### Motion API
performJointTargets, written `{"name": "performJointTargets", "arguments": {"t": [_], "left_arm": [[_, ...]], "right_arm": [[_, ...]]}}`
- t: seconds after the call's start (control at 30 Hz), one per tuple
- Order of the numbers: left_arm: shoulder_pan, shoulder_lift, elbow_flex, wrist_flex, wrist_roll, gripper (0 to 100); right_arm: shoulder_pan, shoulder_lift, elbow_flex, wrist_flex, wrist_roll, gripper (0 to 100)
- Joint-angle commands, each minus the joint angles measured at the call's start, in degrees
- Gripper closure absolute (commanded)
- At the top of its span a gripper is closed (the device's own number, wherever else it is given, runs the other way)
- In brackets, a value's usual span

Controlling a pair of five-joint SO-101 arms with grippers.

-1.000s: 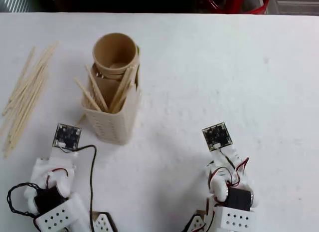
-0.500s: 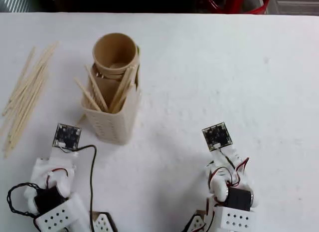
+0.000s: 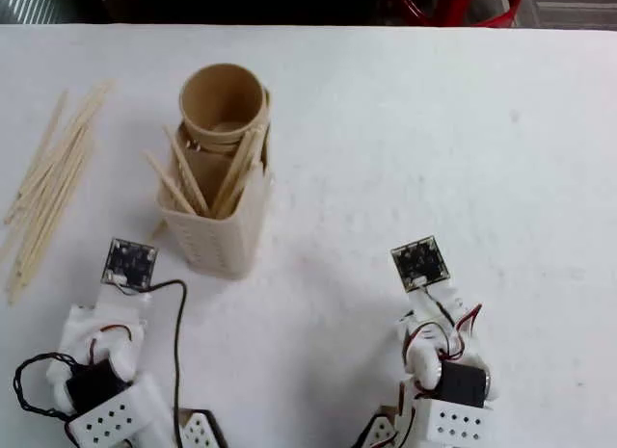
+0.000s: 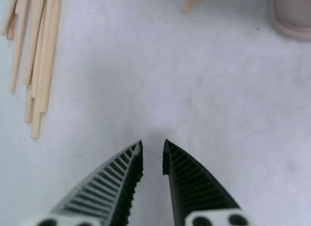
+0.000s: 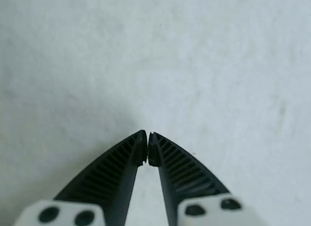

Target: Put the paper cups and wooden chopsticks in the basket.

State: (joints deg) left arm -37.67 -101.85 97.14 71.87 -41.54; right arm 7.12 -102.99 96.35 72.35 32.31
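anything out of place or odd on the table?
Yes: a loose bundle of chopsticks lies splayed on the table left of the basket, not in it. One stray stick end lies by the basket's base. Nothing looks damaged.

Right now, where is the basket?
In the high view the basket stands left of centre on the table, right of the loose chopsticks, holding cups.

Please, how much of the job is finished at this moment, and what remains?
Done: the paper cups stand stacked in the basket, with several chopsticks leaning beside them inside. In hand: nothing; the left tool is slightly open and the right tool shut, both empty above the table. Left: the loose chopsticks lying in a bunch on the table must go in.
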Motion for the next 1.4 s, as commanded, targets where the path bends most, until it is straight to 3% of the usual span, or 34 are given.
{"name": "performJointTargets", "arguments": {"t": [0.0,1.0,1.13,1.37], "left_arm": [[0.40,0.75,0.09,1.58,0.09,91],[0.22,0.75,0.09,1.58,0.00,91],[-3.56,0.57,0.00,0.97,-0.09,91],[-16.84,0.57,-7.74,-11.08,0.18,91]], "right_arm": [[0.22,-0.40,0.53,-0.92,0.18,98.0],[0.22,-0.40,0.53,-0.92,0.18,98.0],[0.22,-0.40,0.53,-0.92,0.18,98.0],[0.22,-0.40,0.53,-0.92,0.18,98.0]]}}
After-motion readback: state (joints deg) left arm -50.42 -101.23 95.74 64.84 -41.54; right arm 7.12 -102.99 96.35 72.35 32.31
